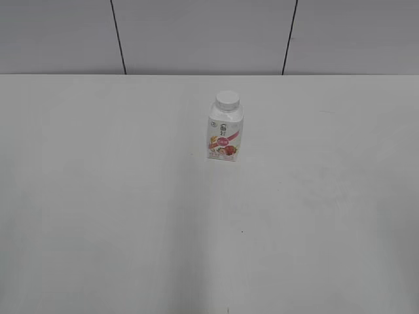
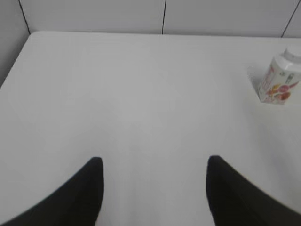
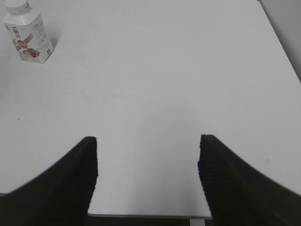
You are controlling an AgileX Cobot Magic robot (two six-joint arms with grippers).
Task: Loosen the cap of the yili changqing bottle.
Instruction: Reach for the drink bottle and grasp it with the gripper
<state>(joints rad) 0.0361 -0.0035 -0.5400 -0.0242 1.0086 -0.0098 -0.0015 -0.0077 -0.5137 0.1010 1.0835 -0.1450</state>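
So, quick rundown:
Bottle: the yili changqing bottle (image 1: 225, 133) stands upright on the white table (image 1: 131, 216), a bit past the middle toward the back wall.
Cap: the cap (image 1: 228, 99) sits on the neck, nothing touching it.
Left gripper (image 2: 155, 188): fingers spread wide, holding nothing, bottle well off to its right.
Right gripper (image 3: 148, 174): same deal, spread and empty, bottle far off to its upper left.

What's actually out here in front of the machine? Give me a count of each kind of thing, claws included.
Bottles: 1, the yili changqing bottle, standing upright on the table
Caps: 1, the white cap, on the bottle's neck
Grippers: 2, the left gripper and the right gripper, both open and holding nothing
Total: 4
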